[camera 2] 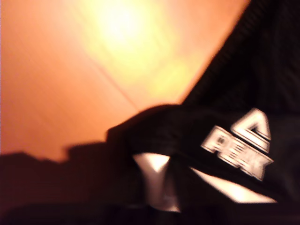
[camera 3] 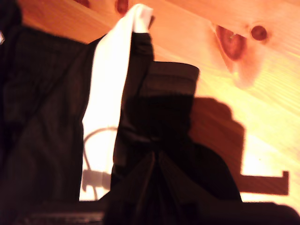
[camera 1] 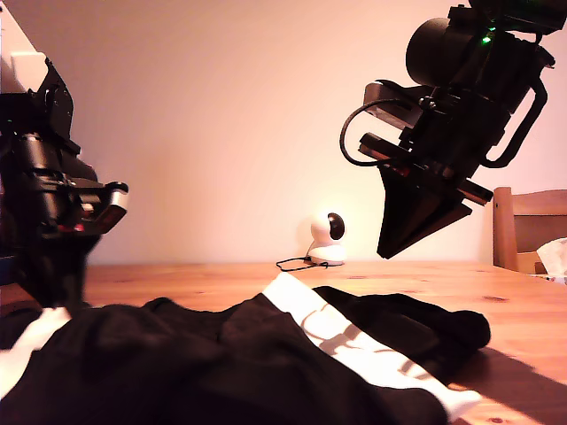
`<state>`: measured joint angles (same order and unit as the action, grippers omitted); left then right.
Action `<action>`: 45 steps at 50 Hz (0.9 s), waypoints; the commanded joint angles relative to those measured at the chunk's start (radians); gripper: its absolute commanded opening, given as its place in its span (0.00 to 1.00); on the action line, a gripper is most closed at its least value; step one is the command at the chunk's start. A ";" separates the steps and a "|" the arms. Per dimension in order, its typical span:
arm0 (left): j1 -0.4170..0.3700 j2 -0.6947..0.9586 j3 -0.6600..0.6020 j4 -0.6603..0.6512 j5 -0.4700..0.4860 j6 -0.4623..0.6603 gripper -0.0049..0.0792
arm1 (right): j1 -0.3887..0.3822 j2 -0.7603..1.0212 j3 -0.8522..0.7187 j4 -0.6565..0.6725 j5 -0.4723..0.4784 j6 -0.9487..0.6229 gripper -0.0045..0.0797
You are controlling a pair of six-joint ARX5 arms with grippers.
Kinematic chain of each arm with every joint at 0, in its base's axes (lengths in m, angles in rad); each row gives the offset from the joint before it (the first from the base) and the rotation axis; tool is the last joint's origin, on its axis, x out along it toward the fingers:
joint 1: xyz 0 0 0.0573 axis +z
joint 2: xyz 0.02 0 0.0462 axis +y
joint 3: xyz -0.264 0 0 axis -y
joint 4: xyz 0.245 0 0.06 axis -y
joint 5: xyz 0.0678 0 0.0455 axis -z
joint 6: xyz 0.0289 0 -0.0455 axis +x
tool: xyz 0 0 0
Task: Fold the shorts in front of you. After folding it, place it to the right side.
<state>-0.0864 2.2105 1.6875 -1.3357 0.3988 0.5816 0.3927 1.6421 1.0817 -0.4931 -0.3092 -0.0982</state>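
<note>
The black shorts (camera 1: 177, 363) lie crumpled across the near part of the wooden table (camera 1: 505, 301), a broad white band (camera 1: 337, 336) running over them. My first gripper (camera 1: 55, 285) is low at the exterior view's left, at the edge of the shorts. Its wrist view is blurred and close, showing black shorts (camera 2: 262, 70) with a white logo (camera 2: 239, 145); the jaws do not show clearly. My second gripper (camera 1: 387, 251) hangs high at the exterior view's right, fingers together and empty. It looks down on the shorts (camera 3: 47, 117) and the white band (camera 3: 105, 103), with its tips (camera 3: 154, 157) closed.
A small white camera (camera 1: 330, 235) with a cable stands at the back of the table against the wall. A wooden chair (camera 1: 527, 226) is at the exterior view's right edge, with something pale (camera 1: 555, 257) beside it. Bare wood (camera 3: 262, 117) lies beyond the shorts.
</note>
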 commanded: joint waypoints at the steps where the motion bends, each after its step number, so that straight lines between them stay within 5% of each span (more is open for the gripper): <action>1: -0.010 0.000 0.029 -0.028 0.001 -0.019 0.04 | 0.000 0.008 -0.019 0.005 -0.015 0.004 0.04; 27: -0.058 -0.236 0.068 -0.028 -0.118 -0.334 0.04 | 0.026 0.008 -0.019 0.002 -0.041 0.005 0.04; 45: -0.058 -0.355 0.068 -0.029 -0.204 -0.473 0.03 | 0.153 0.008 -0.019 0.033 -0.113 0.013 0.04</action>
<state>-0.1478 1.8668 1.7580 -1.3655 0.2054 0.1234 0.5274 1.6421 1.0817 -0.4732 -0.4129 -0.0864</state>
